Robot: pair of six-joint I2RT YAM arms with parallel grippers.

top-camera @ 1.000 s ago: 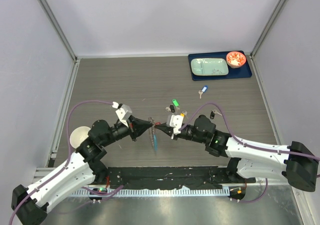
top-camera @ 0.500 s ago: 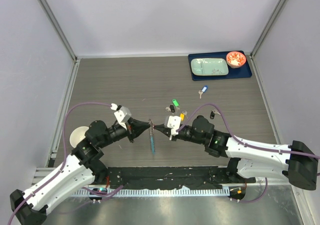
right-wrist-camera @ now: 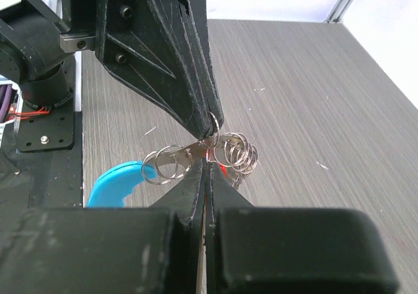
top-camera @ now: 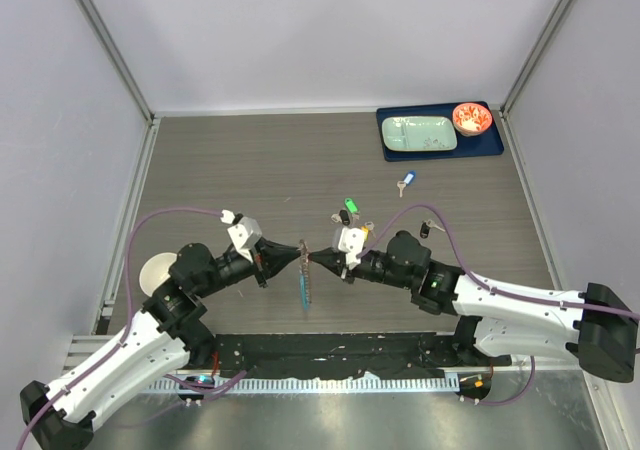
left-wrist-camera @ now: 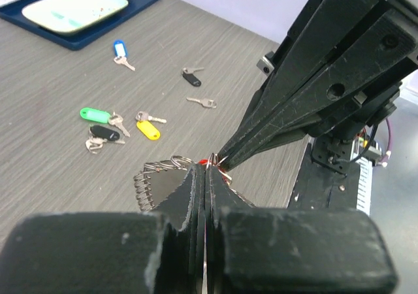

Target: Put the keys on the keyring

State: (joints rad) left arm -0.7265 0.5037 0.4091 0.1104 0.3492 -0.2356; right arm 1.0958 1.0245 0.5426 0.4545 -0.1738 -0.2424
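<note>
My left gripper [top-camera: 298, 254] and right gripper [top-camera: 313, 258] meet tip to tip above the table. The keyring [top-camera: 305, 286] hangs below them with its blue crescent [right-wrist-camera: 114, 183] and several small silvery rings [right-wrist-camera: 238, 151]. My left gripper [left-wrist-camera: 207, 166] is shut on one small ring. My right gripper [right-wrist-camera: 208, 158] is shut on a red-headed key [right-wrist-camera: 223, 170] at the rings. Loose keys lie on the table: green [left-wrist-camera: 95, 115], yellow [left-wrist-camera: 149, 130], black [left-wrist-camera: 104, 133], blue [left-wrist-camera: 119, 48], another black one [left-wrist-camera: 191, 79] and a bare silvery one [left-wrist-camera: 201, 101].
A blue tray [top-camera: 495, 142] at the back right holds a pale green plate [top-camera: 420, 133] and a red bowl [top-camera: 470, 118]. A white disc [top-camera: 155, 270] lies beside the left arm. Metal frame posts stand along both sides.
The right gripper and the left gripper have hardly moved, and the tips still meet. The keyring still hangs between them.
</note>
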